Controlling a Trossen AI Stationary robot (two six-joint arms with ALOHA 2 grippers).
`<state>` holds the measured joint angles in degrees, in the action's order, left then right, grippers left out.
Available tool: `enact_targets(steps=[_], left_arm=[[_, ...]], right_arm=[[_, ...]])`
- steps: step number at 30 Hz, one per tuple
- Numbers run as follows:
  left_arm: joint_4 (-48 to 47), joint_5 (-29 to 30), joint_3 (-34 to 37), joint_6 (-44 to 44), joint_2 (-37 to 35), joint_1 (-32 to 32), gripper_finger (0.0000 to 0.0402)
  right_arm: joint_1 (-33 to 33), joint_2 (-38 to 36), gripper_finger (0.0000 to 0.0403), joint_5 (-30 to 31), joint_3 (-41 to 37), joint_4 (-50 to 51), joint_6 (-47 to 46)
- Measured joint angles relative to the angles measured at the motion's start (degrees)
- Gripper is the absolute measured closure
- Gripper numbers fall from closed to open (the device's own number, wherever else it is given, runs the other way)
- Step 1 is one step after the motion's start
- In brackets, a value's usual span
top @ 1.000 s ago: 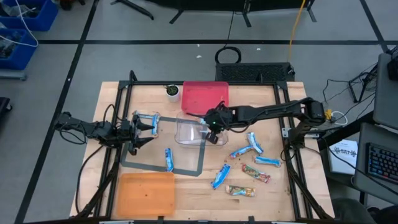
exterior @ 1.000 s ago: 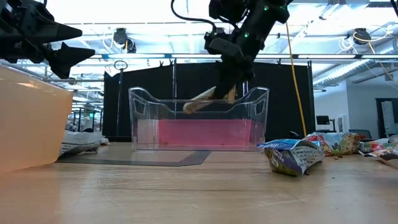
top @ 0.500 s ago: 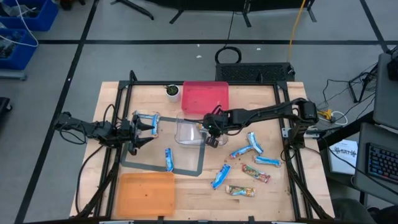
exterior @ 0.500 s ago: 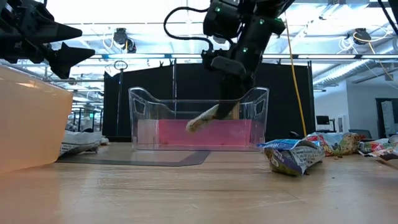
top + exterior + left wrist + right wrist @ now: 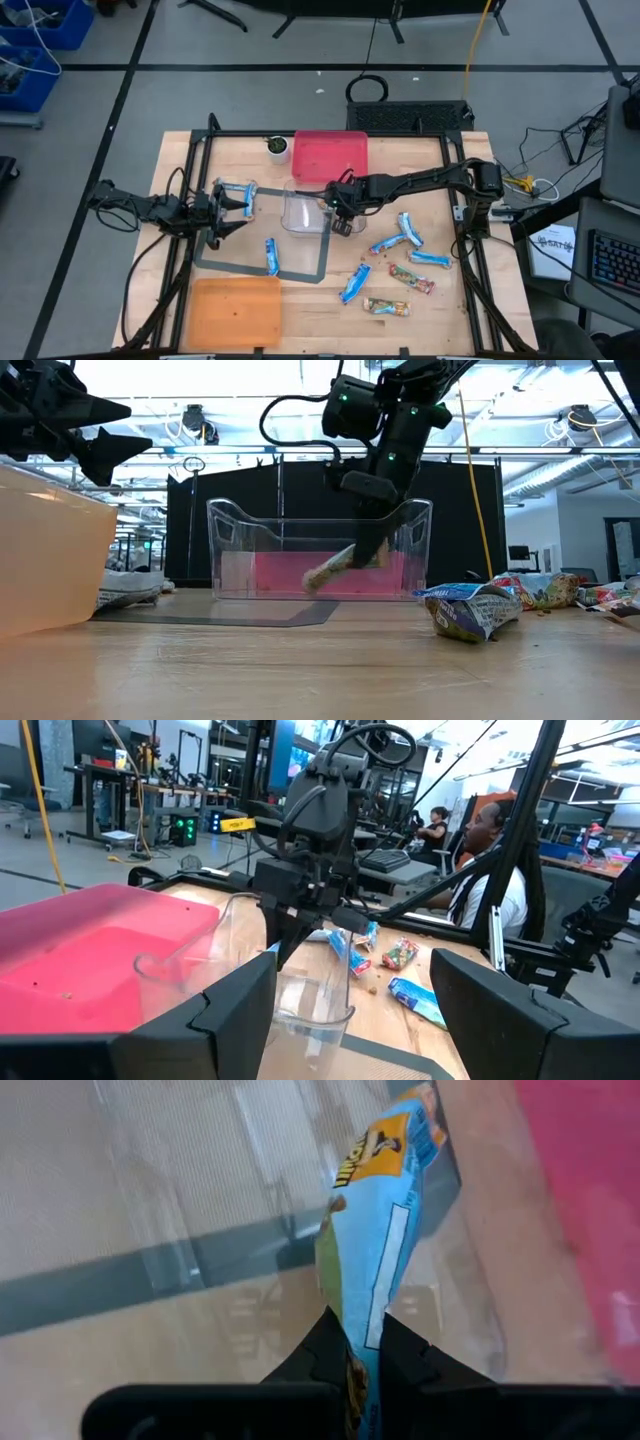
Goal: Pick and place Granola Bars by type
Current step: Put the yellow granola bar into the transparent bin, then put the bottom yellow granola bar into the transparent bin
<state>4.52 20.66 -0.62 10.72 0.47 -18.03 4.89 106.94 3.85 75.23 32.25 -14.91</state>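
My right gripper (image 5: 340,213) reaches down into a clear plastic bin (image 5: 305,208), shut on a granola bar (image 5: 372,1240) with a blue wrapper marked orange and green. In the low view the bar (image 5: 335,567) slants inside the bin (image 5: 235,550). My left gripper (image 5: 236,204) hovers open above the table's left part, beside two blue bars (image 5: 240,191). Several more bars lie flat on the table's right part, blue (image 5: 405,232) and tan (image 5: 412,278); one blue bar (image 5: 270,256) lies near the middle. My right gripper pinches the bar between its two fingers at one end (image 5: 355,1342), coming from above and pointing down into the bin. The bar hangs tilted below the fingers (image 5: 372,550), its free end (image 5: 311,581) low near the bin's floor; whether it touches there, I cannot tell.
A red tray (image 5: 330,155) lies at the far edge behind the bin, with a small white cup (image 5: 277,147) left of it. An orange tray (image 5: 235,312) sits at the near left. A dark tape outline (image 5: 300,272) marks the table's middle. A person sits beyond the table (image 5: 485,870).
My right gripper has come down from above the bin's rim into the bin, still shut. The bar has sunk with it, from rim height to near the bin's floor, staying tilted.
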Motion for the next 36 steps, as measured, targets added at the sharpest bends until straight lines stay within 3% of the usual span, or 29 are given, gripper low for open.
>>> enact_targets(steps=[7,16,31,36], left_arm=[[0.01,-0.02,0.0,0.02,0.0,0.0,0.0133],[0.0,-0.02,0.0,0.01,0.0,0.01,0.0133],[-0.01,-0.02,0.0,0.0,0.0,0.0,0.0133],[-0.01,-0.02,0.0,0.0,0.0,0.01,0.0133]], right_arm=[[0.02,0.44,0.0384,-0.96,-0.01,0.14,1.15],[-0.09,-0.02,0.0281,-0.98,-0.14,-0.38,1.77],[-0.11,-2.09,0.0201,-2.45,-0.35,0.93,1.65],[-0.13,-5.92,0.017,-1.63,2.76,7.41,0.36]])
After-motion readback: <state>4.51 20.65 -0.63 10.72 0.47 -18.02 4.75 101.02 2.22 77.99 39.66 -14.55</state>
